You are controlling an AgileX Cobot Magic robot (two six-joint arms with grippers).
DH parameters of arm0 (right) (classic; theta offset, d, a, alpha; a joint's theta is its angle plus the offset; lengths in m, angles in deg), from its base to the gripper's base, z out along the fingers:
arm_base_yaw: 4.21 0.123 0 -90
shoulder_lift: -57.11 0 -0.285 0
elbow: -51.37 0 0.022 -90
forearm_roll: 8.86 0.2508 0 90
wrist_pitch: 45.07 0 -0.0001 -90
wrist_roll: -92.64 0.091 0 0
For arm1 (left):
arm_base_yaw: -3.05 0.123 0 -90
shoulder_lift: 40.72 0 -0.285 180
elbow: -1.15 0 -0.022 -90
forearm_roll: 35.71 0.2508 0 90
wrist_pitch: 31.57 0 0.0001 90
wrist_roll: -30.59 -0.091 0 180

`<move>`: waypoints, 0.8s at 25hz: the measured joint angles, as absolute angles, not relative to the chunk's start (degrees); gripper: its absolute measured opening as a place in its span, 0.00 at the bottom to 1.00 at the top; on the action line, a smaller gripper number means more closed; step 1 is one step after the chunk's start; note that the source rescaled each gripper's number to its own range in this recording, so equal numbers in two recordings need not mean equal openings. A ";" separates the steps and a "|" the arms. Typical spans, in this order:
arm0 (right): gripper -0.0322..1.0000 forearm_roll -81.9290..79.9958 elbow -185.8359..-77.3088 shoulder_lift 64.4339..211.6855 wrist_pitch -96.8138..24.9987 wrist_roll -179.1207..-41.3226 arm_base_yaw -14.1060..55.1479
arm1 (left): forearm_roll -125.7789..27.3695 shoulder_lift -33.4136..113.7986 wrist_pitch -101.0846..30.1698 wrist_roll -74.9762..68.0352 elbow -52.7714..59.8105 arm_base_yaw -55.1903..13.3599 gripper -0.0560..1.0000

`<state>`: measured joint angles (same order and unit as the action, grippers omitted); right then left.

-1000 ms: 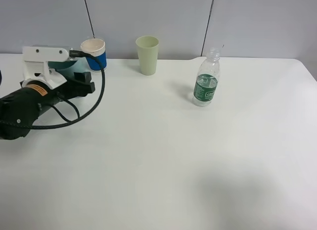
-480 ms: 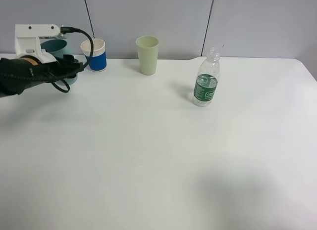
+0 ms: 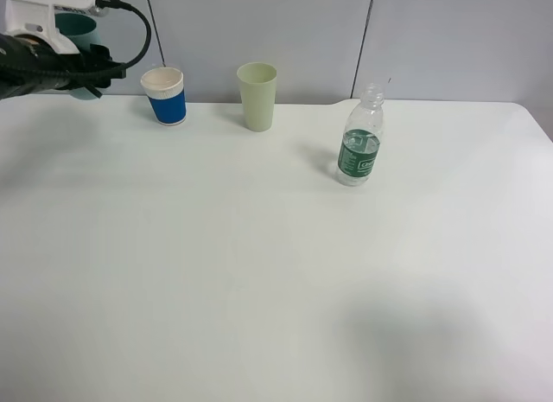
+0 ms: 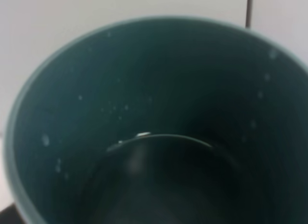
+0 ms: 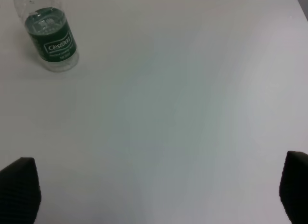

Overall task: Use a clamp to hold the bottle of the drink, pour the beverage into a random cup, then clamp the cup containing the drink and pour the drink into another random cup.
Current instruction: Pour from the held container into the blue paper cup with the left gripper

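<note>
Above the table's (image 3: 259,290) far left corner, the left gripper (image 3: 89,73) is clamped on the teal cup (image 3: 76,27), which is roughly upright with its mouth up. The bottle (image 3: 359,147) stands toward the far right corner, neck up. The right gripper (image 5: 154,192) is spread wide.

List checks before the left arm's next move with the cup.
1. Teal cup clamped in left gripper, off the table: ok.
2. Drink in teal cup: cannot tell; wall shows droplets, bottom dark.
3. Blue cup upright, mouth unobstructed: ok.
4. Green cup upright, apart from blue cup: ok.
5. Bottle upright, well clear of the left arm: ok.
6. Right gripper open, empty: ok.
</note>
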<state>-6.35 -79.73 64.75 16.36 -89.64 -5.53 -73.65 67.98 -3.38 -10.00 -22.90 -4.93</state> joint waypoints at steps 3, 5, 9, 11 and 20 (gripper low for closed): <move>1.00 -6.35 -79.73 64.75 16.36 -89.64 -5.53 | -79.19 69.88 -3.83 -18.81 -19.57 -4.93 0.08; 1.00 -6.35 -79.73 64.75 16.36 -89.64 -5.53 | -81.96 71.36 -4.78 -24.51 -17.65 -4.93 0.08; 1.00 -6.35 -79.73 64.75 16.36 -89.64 -5.53 | -86.78 74.02 -5.36 -34.64 -14.17 -4.93 0.08; 1.00 -6.35 -79.73 64.75 16.36 -89.64 -5.53 | -88.76 75.32 -5.41 -38.07 -12.45 -4.93 0.08; 1.00 -6.35 -79.73 64.75 16.36 -89.64 -5.53 | -94.76 80.18 -5.41 -50.97 -5.04 -4.93 0.08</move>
<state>-6.35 -79.73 64.75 16.36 -89.64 -5.53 -94.76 80.18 -5.41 -50.97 -5.04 -4.93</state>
